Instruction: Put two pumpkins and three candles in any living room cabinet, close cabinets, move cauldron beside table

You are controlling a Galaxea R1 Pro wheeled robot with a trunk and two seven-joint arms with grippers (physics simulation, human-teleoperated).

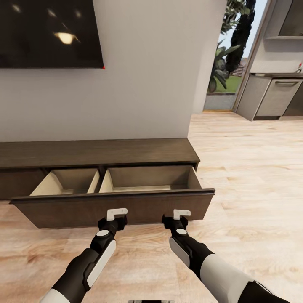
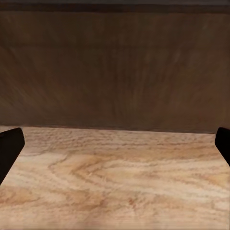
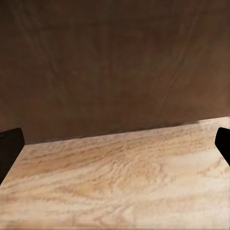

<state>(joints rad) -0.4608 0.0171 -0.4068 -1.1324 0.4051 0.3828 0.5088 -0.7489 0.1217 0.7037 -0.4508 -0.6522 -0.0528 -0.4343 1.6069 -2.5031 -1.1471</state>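
Observation:
The long dark brown cabinet (image 1: 97,152) stands against the wall with its wide drawer (image 1: 113,207) pulled out. The drawer's two light-lined compartments (image 1: 147,179) look bare in the part I can see. My left gripper (image 1: 116,213) and right gripper (image 1: 182,213) hover just in front of the drawer's front panel, low above the floor. Both are open and hold nothing. In the wrist views the left gripper (image 2: 115,143) and right gripper (image 3: 115,143) face the dark drawer front (image 2: 115,67) (image 3: 110,62) with fingers spread wide. Pumpkins, candles, cauldron and table are out of view.
A dark TV screen (image 1: 50,33) hangs on the wall above the cabinet. Light wooden floor (image 1: 244,168) stretches to the right toward grey kitchen cabinets (image 1: 273,97) and a glass opening with plants (image 1: 227,54).

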